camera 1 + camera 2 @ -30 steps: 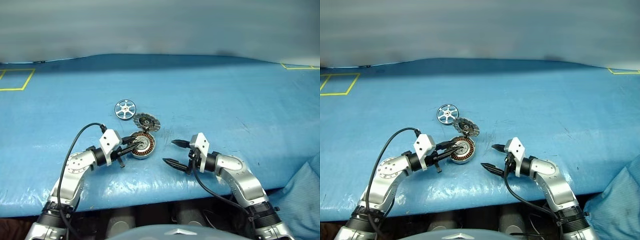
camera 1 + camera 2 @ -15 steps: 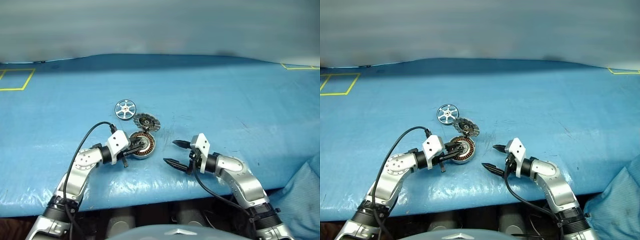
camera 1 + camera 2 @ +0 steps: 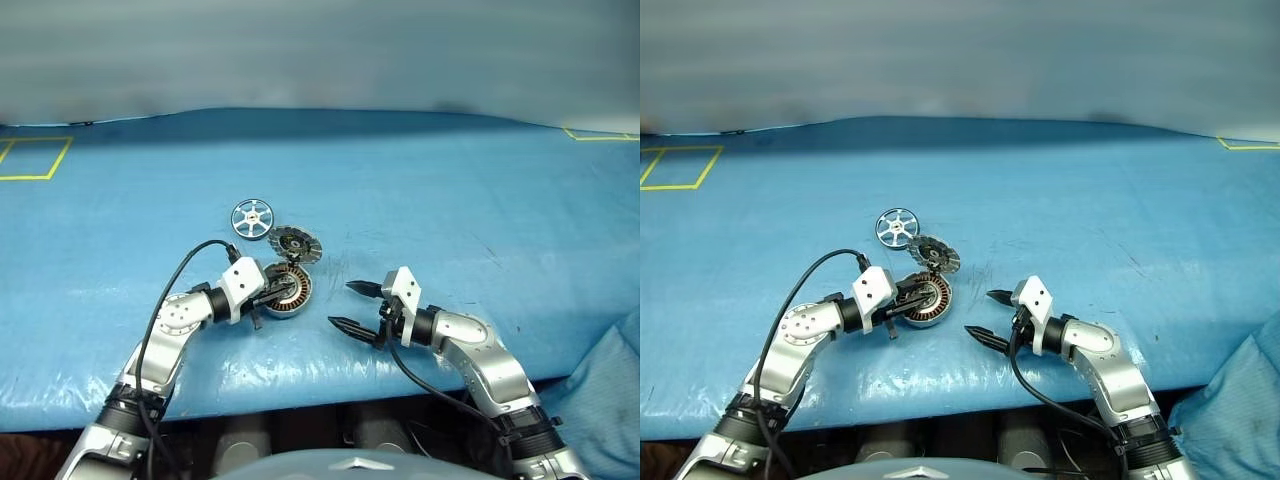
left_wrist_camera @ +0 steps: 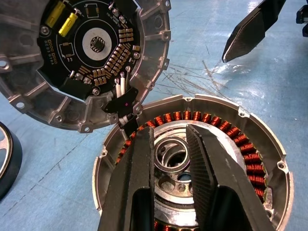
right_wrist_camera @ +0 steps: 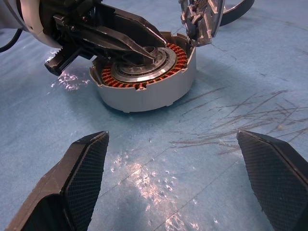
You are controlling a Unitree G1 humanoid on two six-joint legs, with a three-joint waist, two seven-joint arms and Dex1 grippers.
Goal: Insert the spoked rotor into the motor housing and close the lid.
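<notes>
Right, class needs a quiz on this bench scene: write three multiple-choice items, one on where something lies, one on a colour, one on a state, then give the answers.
1. Where does the spoked rotor lie?
A. Inside the motor housing
B. On the blue table, beyond the lid
C. In the right gripper

2. What colour are the windings inside the motor housing?
A. Green
B. White
C. Copper-orange

3. How is the right gripper?
A. Open and empty
B. Shut on the lid
C. Shut on the rotor

Answers: 1 B, it rests flat on the table past the lid. 2 C, both wrist views show a copper ring. 3 A, its fingers stand wide apart over bare table.
</notes>
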